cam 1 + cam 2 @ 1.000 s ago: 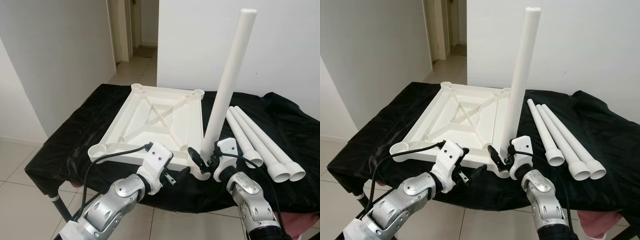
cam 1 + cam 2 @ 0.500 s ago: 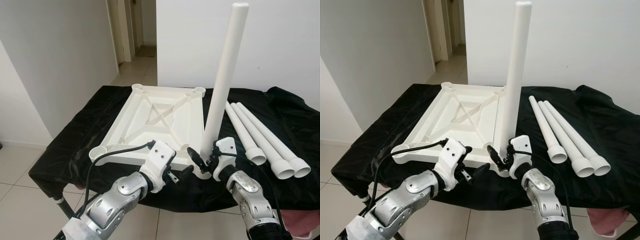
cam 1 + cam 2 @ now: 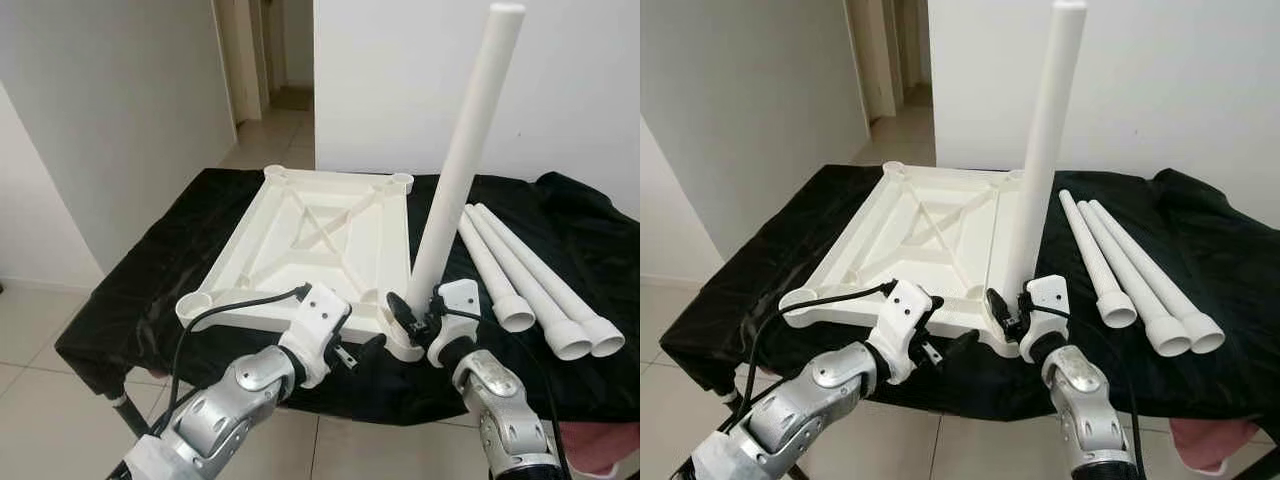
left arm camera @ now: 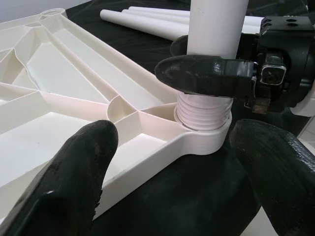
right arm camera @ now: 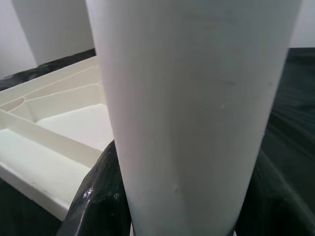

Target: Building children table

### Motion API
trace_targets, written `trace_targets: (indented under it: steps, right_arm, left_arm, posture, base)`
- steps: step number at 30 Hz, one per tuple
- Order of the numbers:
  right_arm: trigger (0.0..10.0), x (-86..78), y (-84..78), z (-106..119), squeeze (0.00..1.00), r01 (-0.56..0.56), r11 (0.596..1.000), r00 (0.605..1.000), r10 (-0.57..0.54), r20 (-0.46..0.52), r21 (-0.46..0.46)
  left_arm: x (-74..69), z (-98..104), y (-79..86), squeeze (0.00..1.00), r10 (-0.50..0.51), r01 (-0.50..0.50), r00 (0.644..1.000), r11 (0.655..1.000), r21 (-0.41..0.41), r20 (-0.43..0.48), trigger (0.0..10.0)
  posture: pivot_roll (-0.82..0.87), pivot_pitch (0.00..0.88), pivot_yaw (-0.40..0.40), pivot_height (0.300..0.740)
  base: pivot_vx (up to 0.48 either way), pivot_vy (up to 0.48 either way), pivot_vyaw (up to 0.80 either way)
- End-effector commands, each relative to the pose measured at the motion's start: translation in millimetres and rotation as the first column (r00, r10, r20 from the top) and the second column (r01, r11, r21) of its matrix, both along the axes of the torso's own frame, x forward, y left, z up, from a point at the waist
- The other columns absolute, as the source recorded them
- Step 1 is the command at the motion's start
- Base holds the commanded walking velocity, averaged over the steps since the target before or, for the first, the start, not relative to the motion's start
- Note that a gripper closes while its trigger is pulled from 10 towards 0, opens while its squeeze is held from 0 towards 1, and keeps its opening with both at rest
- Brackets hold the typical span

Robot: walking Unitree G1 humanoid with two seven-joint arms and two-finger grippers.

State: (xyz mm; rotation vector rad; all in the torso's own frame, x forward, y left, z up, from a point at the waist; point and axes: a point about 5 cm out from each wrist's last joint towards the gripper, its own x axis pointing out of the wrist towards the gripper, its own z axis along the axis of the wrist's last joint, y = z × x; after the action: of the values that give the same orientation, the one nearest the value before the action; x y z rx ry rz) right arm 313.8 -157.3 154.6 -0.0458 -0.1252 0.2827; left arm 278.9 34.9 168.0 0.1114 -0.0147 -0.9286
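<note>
Left tool (image 3: pixel 362 350): we see it low at the near edge of the counter, fingers spread wide with nothing between them, pointing at the near right corner of the tabletop.

Left fingers (image 4: pixel 74 177): in the left wrist view they frame the corner socket from either side, apart from it.

Tabletop (image 3: pixel 320 240): there it is, the white children's table top lying upside down on the counter, ribs and crossed braces facing up, a round socket at each corner.

Corner socket (image 4: pixel 206 135): we can make out the threaded end of the leg seated in this near right socket.

Upright leg (image 3: pixel 462 160): a long white tube rising from that socket, leaning a little to the right at its top.

Right tool (image 3: pixel 412 318): clamped round the foot of the upright leg, just above the socket, one black finger on each side of the tube.

Right fingers (image 5: pixel 96 196): in the right wrist view they hug the tube closely.

Spare legs (image 3: pixel 530 285): three more white tubes lying side by side on the right of the counter, wide ends toward us.

Counter (image 3: pixel 150 270): draped in a black cloth, tiled floor around it.
</note>
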Motion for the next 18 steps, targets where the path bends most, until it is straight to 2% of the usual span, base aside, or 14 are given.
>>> trace_targets:
  steps: [1,3,6,7,9,10,11,14,18]
  right_arm:
    - [10.0,-4.0,-1.1,-6.0,0.0,0.12,0.992,0.992,-0.118,-0.043,0.042]
    - [10.0,-5.6,0.3,-6.7,0.0,0.156,0.986,0.987,-0.153,-0.051,0.054]
    - [10.0,-12.0,8.6,-9.2,0.0,0.316,0.942,0.948,-0.309,-0.077,0.115]
    - [10.0,-12.0,8.6,-9.2,0.0,0.316,0.942,0.948,-0.309,-0.077,0.115]
    - [10.0,-15.6,15.1,-10.1,0.0,0.401,0.902,0.916,-0.391,-0.095,0.157]
    - [10.0,-15.6,15.1,-10.1,0.0,0.401,0.902,0.916,-0.391,-0.095,0.157]
    - [10.0,-17.3,18.0,-10.6,0.0,0.439,0.882,0.898,-0.426,-0.109,0.172]
    - [10.0,-18.0,28.0,-10.1,0.0,0.413,0.894,0.91,-0.398,-0.118,0.174]
    - [10.0,-16.9,21.3,-7.3,0.0,0.412,0.896,0.911,-0.399,-0.107,0.168]
  left_arm:
    - [-10.8,-1.7,-4.4,0.0,-0.225,0.225,0.974,0.974,0.018,-0.026,10.0]
    - [-10.8,-1.7,-4.1,0.0,-0.222,0.223,0.975,0.975,0.018,-0.026,10.0]
    - [-10.5,-2.0,-3.5,0.0,-0.218,0.219,0.976,0.976,0.018,-0.026,10.0]
    - [-10.5,-2.0,-3.5,0.0,-0.218,0.219,0.976,0.976,0.018,-0.026,10.0]
    - [-10.2,-1.7,-3.6,0.0,-0.213,0.214,0.977,0.977,0.016,-0.026,10.0]
    - [-10.2,-1.7,-3.6,0.0,-0.213,0.214,0.977,0.977,0.016,-0.026,10.0]
    - [-10.1,-1.5,-3.7,0.0,-0.211,0.211,0.977,0.977,0.014,-0.025,10.0]
    - [-10.7,-1.3,-4.4,0.0,-0.209,0.21,0.978,0.978,0.01,-0.024,10.0]
    - [-11.2,-1.5,-5.3,0.0,-0.216,0.216,0.976,0.976,0.015,-0.022,10.0]
  posture:
    - [-0.07,0.072,0.051,0.74]
    - [-0.07,0.072,0.051,0.74]
    - [-0.07,0.075,0.044,0.74]
    - [-0.07,0.075,0.044,0.74]
    - [-0.06,0.074,0.04,0.74]
    - [-0.06,0.074,0.04,0.74]
    - [-0.06,0.074,0.041,0.74]
    - [-0.07,0.073,0.042,0.74]
    - [-0.07,0.067,0.04,0.74]
  base:
    - [0.0,0.0,0.0]
    - [0.0,0.0,0.0]
    - [0.0,0.0,0.0]
    - [0.0,0.0,0.0]
    - [0.0,0.0,0.0]
    - [0.0,0.0,0.0]
    - [0.0,0.0,0.0]
    - [0.0,0.0,0.0]
    - [0.0,0.0,0.0]
